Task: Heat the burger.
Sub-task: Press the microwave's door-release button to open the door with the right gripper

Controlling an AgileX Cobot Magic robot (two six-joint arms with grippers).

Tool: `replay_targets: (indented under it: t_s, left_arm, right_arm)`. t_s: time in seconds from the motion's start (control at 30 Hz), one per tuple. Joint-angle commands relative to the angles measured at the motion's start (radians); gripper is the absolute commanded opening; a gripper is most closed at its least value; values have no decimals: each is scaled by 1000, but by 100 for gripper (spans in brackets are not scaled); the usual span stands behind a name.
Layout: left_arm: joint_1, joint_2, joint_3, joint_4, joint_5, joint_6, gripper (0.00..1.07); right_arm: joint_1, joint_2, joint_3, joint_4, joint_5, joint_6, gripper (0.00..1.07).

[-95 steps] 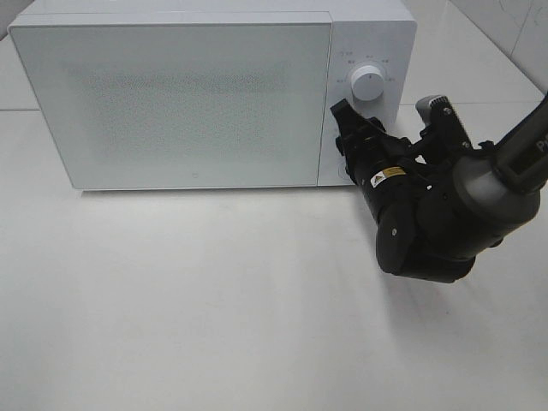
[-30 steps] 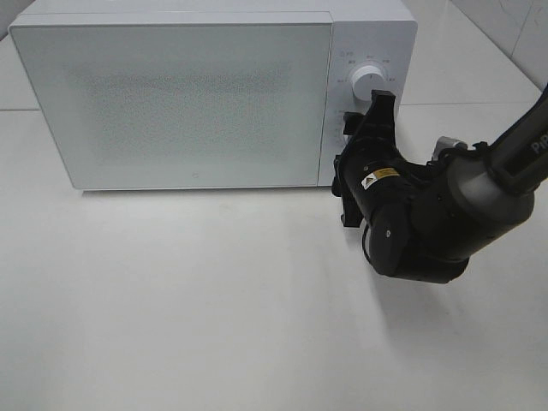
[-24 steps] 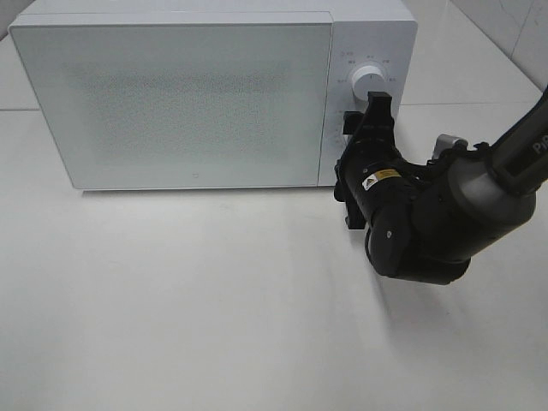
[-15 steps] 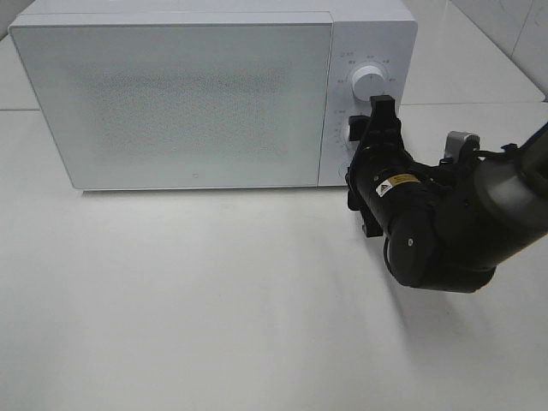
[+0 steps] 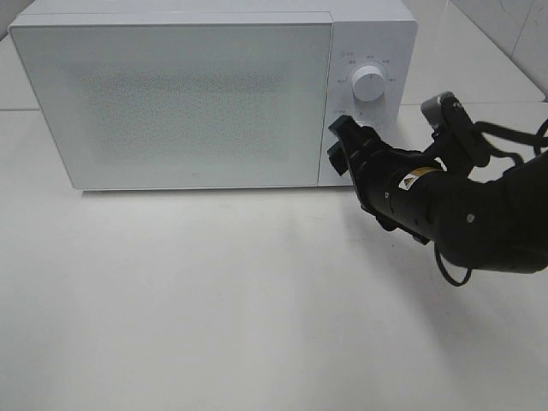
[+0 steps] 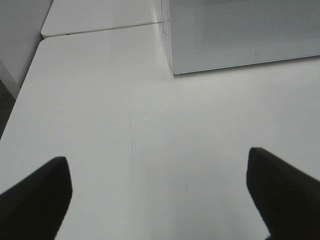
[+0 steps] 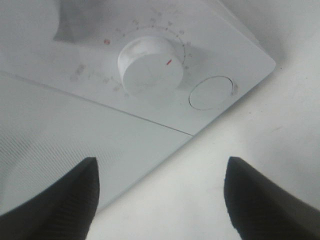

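Note:
The burger is out of view in every frame. A white microwave (image 5: 188,94) stands at the back of the table with its door shut. My right gripper (image 5: 336,144) hovers open just in front of the control panel's lower part, below the upper dial (image 5: 367,83). In the right wrist view its dark fingers (image 7: 60,200) stand apart with nothing between them, a short way back from the lower dial (image 7: 149,67) and the round button (image 7: 212,92). My left gripper (image 6: 157,165) shows only in its wrist view, open over bare table short of the microwave's corner (image 6: 240,35).
The white table (image 5: 214,300) stretches in front of the microwave. A seam and a second white surface (image 6: 100,15) lie beyond the table's far left part. The right arm's bulky black body (image 5: 471,214) hangs over the table's right side.
The right gripper has rolled from upright to tilted and drawn back a little from the lower dial, its arm swinging rightward. The microwave door stays shut.

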Motion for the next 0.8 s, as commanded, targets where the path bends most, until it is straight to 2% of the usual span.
replay_targets:
  t_s: [0.03,0.07,0.13,0.17,0.23,0.33,0.37,0.4,0.47,0.5,0.57,0.6,0.8]
  left_arm:
    - [2,-25,-1,0,1,2,87]
    - [2,-25,-1,0,1,2,87]
    - [2,-25,-1,0,1,2,87]
    - [2,-25,-1,0,1,2,87]
    - [2,-25,-1,2,1,2,87]
    - [2,-25,-1,0,1,2,87]
    - [2,-25,-1,1,1,2,87]
    - [2,-25,-1,1,1,2,87]
    - [2,-25,-1,1,1,2,87]
    - [2,-25,-1,1,1,2,87]
    - [2,-25,-1,1,1,2,87]
    - [2,-25,-1,0,1,2,87]
    - [2,-25,-1,1,1,2,87]
  right_arm:
    - [-35,-66,-31,-12,206,-281,69]
    - [-35,-66,-31,-12,206,-281,69]
    - [-70,-110,-89,-11,425,-548,69]
    - [-70,-110,-89,-11,425,-548,69]
    - [-89,-116,-132,-12,591,-688,69]
    - [-93,-116,-145,-20,644,-725,69]
    - [-100,-116,-163,-55,731,-764,69]
    - [-100,-116,-181,-117,814,-767,69]
    - [-100,-116,-192,-157,861,-759,69]
    - [-100,-117,-215,-231,954,-730,69]
    - [-100,-119,-223,-273,991,-715,69]
    - [-100,-132,-239,-355,1068,-668,69]
    - [-100,-230,-243,-477,1240,-604,69]
